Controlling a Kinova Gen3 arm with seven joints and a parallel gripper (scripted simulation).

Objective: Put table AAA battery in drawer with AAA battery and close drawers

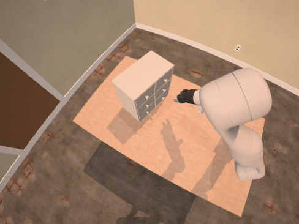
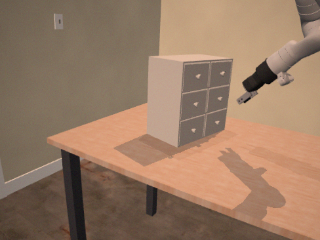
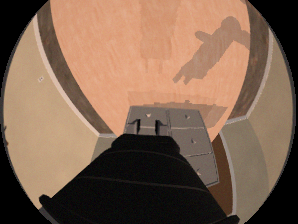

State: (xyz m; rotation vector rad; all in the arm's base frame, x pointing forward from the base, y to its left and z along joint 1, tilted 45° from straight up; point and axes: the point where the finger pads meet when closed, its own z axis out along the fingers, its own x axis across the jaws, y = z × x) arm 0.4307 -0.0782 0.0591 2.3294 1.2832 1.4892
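The small chest [image 1: 142, 76] [image 2: 164, 98] [image 3: 182, 135] stands upright on the table [image 1: 150, 144] [image 2: 111, 131] [image 3: 100, 55]. It has six grey drawers in two columns of three, each with a small pale knob. All six fronts look flush with the chest's front, so what the drawers hold is hidden. My gripper [image 1: 175, 100] [image 2: 246, 98] [image 3: 147, 124] is open and empty. It is in the air in front of the right-hand column, clear of the knobs, with its fingers pointing down towards the chest. I cannot see an AAA battery in any view.
The arm [image 1: 236, 98] [image 2: 285, 57] reaches in from the right and covers part of the table in the top view. The chest stands near the table's back left, with walls beyond. Shadows of the arm and chest fall across the table top.
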